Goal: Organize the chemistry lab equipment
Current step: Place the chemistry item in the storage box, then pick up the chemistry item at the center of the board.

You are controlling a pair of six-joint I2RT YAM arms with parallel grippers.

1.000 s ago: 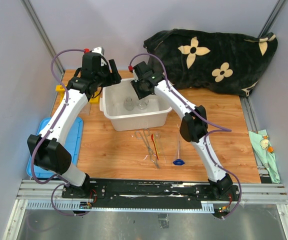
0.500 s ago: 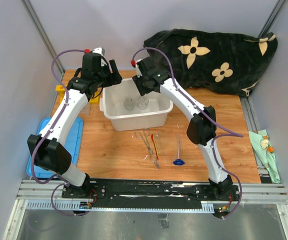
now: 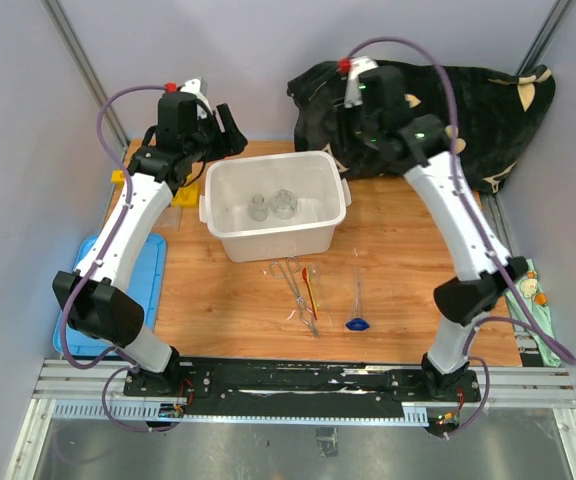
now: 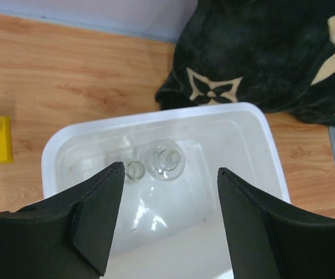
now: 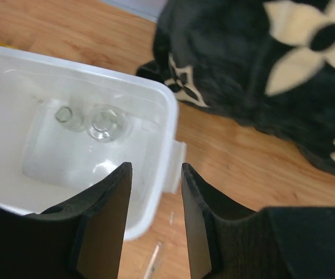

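From the left pincer (image 4: 170, 171): spread wide apart, grips nothing. Hangs high by the 10 o'clock corner of the white bin (image 3: 268, 243) and looks down into it. Right below, on the bin floor, a small beaker (image 4: 135, 170) and a round flask (image 4: 164, 163). Both standing up, just beside each other, beaker at 9 o'clock of the flask. Out at 9 o'clock of the bin, on the wooden counter (image 3: 408, 260), the yellow rack (image 3: 120, 178), near the counter's edge. At 8 o'clock of the bin, a blue lid (image 3: 148, 275), lying flat, partly hidden by the left arm.

Over to the right pincer (image 5: 154, 168): also apart, grips nothing. Hangs up high at 1 o'clock of the bin, in front of the black flower blanket (image 3: 448, 110). Looks down on the bin's corner and handle, with the same two glass things inside.

Down at 6 o'clock of the bin, flat on the counter: metal tweezers (image 3: 296, 292). Then a thin red-orange tool (image 3: 310, 290) just beside them at 3 o'clock. Then a blue-based glass piece (image 3: 357, 324) a bit further toward 3 o'clock, blue foot pointing to 6 o'clock. All three well apart from both pincers. At the far 3 o'clock edge, off the wood, a small green cloth (image 3: 528, 295).
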